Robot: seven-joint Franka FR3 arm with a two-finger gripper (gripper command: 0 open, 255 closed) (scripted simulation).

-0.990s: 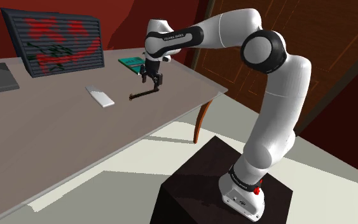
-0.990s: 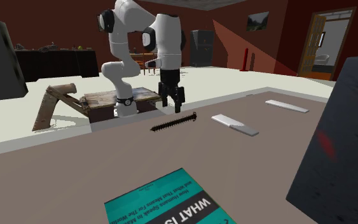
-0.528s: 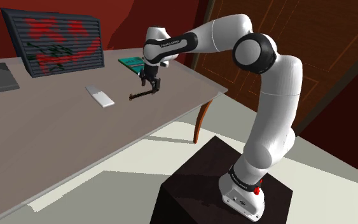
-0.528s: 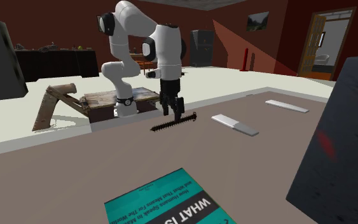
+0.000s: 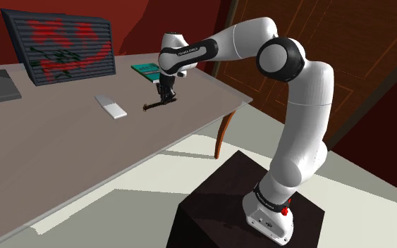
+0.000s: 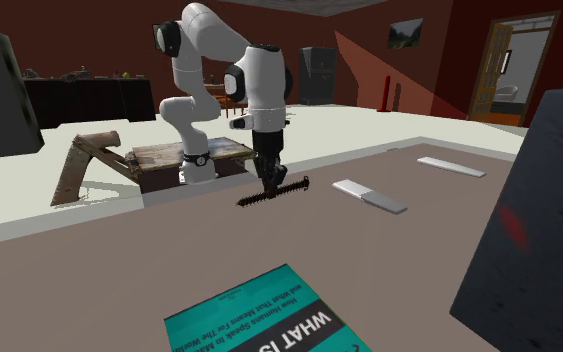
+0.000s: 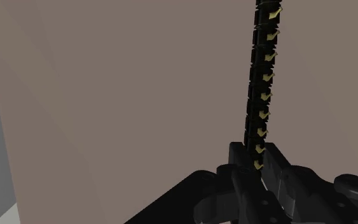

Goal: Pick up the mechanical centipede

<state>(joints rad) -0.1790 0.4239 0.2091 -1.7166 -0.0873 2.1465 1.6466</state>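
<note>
My fingers (image 7: 237, 162) are down at the bench (image 7: 139, 95) and pressed in on the centipede (image 7: 260, 95) from both sides. No gap shows between either finger and its black body, so I read this as clamped on it. In the wrist view the segmented body with its small yellow legs runs straight out from between the fingers, flat on the bench. The second exterior view puts my fingers (image 6: 272, 178) near the middle of the centipede (image 6: 294, 186), with part of it sticking out each side. It looks unlifted, lying on the brown top close to the bench edge nearest my stand. A white flat slab (image 6: 368, 195) lies near it, apart from it, and a teal book (image 5: 146, 68) sits further along the bench. My arm (image 5: 288, 63) reaches over from the stand, wrist pointing down. Step: grasp made, lift not yet done. Next move calls for a straight rise while holding the squeeze. The body is thin and jointed, so the free ends will probably droop, and it could slip if the pinch is off-centre.
</note>
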